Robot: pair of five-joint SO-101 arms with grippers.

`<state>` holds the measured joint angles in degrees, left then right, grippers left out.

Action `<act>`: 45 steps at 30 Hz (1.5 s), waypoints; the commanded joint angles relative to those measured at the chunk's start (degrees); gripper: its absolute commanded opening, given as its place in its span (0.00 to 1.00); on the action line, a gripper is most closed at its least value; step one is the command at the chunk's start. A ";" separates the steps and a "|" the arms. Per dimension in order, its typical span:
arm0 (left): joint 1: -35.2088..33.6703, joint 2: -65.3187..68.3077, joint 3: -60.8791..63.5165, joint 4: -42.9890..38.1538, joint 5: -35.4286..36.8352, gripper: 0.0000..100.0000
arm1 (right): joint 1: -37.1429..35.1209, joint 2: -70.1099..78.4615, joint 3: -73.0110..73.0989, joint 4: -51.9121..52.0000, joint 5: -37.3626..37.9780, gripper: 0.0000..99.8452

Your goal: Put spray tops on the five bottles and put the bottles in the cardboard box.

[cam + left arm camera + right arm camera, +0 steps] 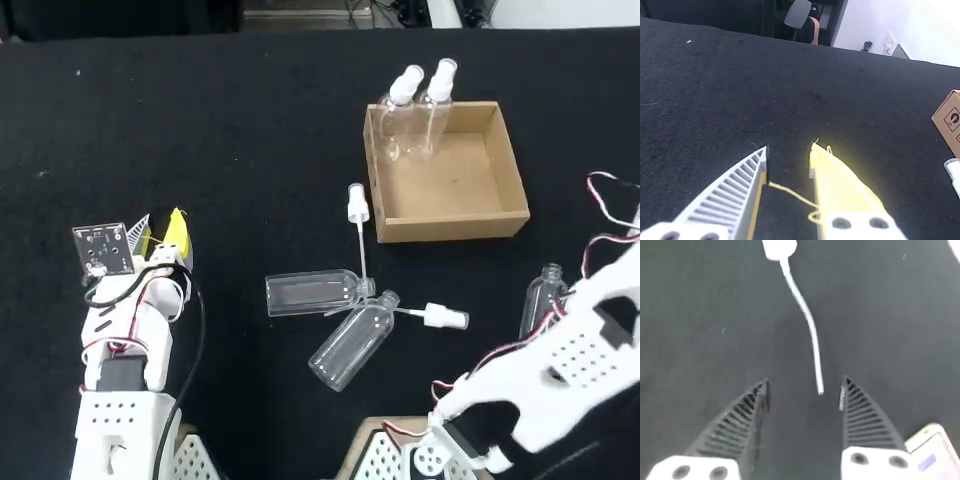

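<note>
The cardboard box (455,205) stands at the back right, and two capped bottles (415,115) lean in its far left corner. Two open bottles lie mid-table, one (312,292) on its side, one (352,345) slanted. A loose spray top (357,205) lies by the box with its tube running toward them. Another spray top (445,318) lies to their right. An open bottle (540,300) stands upright beside the right arm (560,370). My left gripper (163,218) (790,150) is open over bare cloth at the left. My right gripper (802,387) is open, a spray top's tube (810,325) between its fingertips.
A black cloth (200,120) covers the table. The box's corner (950,120) and a white spray top (952,167) show past my left gripper. Red and white cables (605,215) loop by the right arm. A pale object (930,445) sits beside my right finger.
</note>
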<state>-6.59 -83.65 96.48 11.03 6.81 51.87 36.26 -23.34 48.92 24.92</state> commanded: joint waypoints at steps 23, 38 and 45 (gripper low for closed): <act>-0.40 -0.70 1.36 -0.26 0.35 0.14 | -8.44 44.44 -71.43 -2.11 -0.09 0.17; -0.31 -0.62 1.36 -0.18 0.35 0.14 | -7.74 46.46 -62.02 -15.30 0.18 0.17; -0.31 -0.62 1.36 -0.18 0.35 0.14 | -4.40 46.46 -58.33 -17.32 0.26 0.17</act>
<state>-6.59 -83.65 96.48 11.03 6.81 45.01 83.21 -81.71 33.45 24.92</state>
